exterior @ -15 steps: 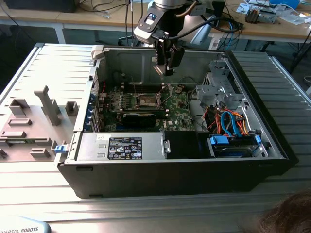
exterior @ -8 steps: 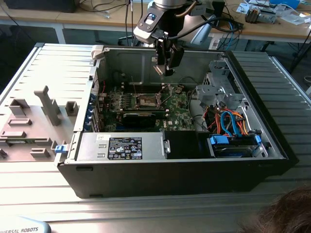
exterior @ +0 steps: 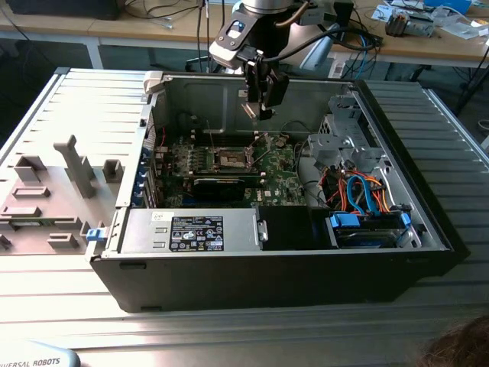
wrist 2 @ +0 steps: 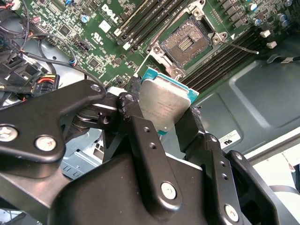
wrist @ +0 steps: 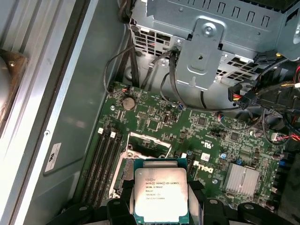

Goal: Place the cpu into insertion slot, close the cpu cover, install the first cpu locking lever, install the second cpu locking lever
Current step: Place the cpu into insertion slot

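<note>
The chip (wrist 2: 164, 104) is pinched by the gripper (wrist 2: 161, 112), its black fingers (wrist 2: 136, 122) pressed against two opposite edges, so the flat faces are left free. In the first wrist view it is held tilted, metal side up, above the green board (wrist: 211, 136) and just short of the open socket (wrist: 145, 143), not yet seated. In the exterior view the gripper (exterior: 262, 101) is seen hanging over the open computer case (exterior: 397, 252), well above the socket (exterior: 229, 158). The chip is judged light, thin and stiff, with a smooth lid that may slip and an underside likely easily damaged; an edge hold is considered correct. A silver-grey square lid with faint print is noted, bordered by a narrow teal rim.
</note>
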Available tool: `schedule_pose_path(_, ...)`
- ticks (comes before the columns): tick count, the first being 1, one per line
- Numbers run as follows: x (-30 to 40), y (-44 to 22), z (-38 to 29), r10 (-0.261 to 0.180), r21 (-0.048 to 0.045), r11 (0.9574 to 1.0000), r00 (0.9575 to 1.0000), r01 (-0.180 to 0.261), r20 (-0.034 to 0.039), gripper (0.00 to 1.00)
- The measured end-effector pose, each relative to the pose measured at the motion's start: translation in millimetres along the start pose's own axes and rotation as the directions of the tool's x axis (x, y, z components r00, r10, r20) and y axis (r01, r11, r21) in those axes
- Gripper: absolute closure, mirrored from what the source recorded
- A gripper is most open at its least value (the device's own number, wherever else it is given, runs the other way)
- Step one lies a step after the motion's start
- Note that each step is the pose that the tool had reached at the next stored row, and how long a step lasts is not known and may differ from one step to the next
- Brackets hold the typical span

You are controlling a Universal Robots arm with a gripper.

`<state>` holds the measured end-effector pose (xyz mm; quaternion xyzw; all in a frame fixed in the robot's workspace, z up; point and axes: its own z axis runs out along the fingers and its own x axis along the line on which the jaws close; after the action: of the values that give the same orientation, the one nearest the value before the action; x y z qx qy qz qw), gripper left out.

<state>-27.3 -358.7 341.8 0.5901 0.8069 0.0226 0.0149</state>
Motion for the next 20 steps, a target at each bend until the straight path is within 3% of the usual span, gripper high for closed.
schedule_pose_path(20,0.0,0.0,0.0,0.02,0.0,0.9998,0.9998,-0.02,0.0011,0.46)
